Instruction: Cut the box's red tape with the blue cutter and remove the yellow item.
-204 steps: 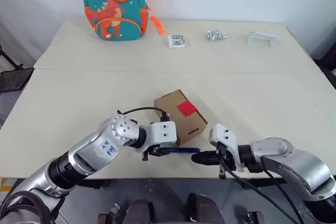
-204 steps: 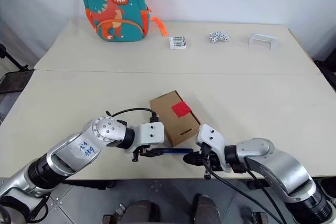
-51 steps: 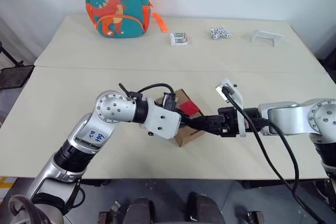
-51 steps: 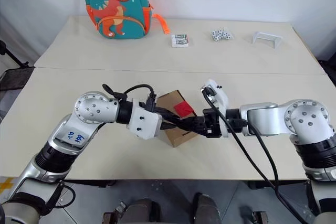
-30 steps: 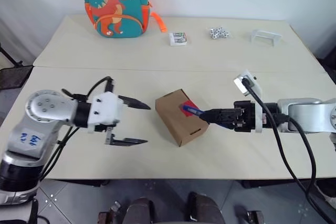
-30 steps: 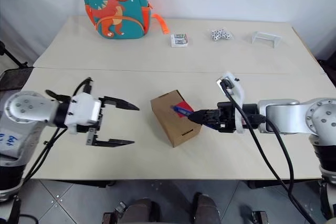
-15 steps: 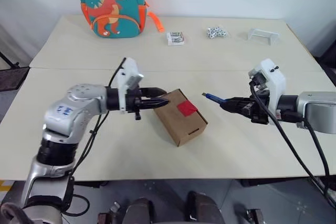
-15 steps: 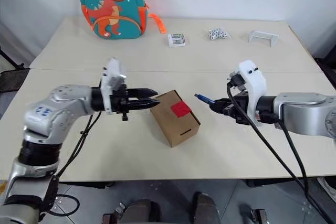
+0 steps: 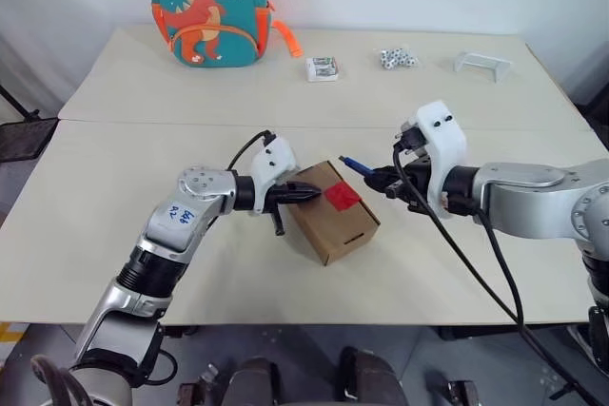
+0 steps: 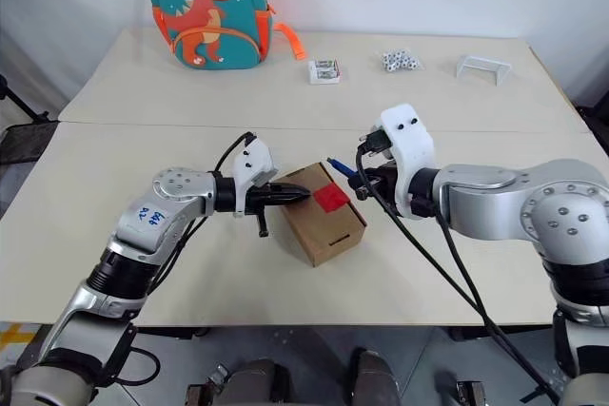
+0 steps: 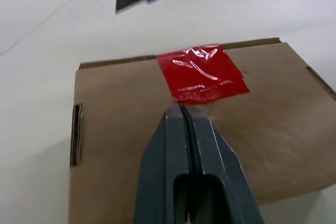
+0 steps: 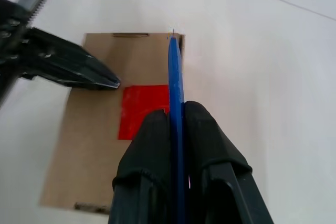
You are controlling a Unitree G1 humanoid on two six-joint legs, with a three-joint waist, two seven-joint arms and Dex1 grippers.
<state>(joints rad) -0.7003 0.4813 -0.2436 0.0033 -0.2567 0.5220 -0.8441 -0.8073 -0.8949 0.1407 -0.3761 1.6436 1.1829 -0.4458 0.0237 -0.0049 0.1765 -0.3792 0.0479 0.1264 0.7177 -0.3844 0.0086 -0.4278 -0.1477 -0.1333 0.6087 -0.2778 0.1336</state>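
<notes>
The box (image 9: 333, 211) is closed and taped, so whatever is inside is hidden. The near end of the blue cutter (image 12: 175, 103) is covered by the right gripper's fingers (image 12: 147, 166). On the far side of the table, the small card (image 9: 322, 69) and the cluster of little white pieces (image 9: 397, 59) are too small to make out.

A pale cream desk (image 9: 114, 197), crossed by a seam, carries a brown cardboard box (image 9: 333, 214) near its front. Along the far edge stand a teal dinosaur backpack (image 9: 207, 9), a small packet (image 9: 322, 68), some dice (image 9: 396, 59) and a clear stand (image 9: 482, 65).
</notes>
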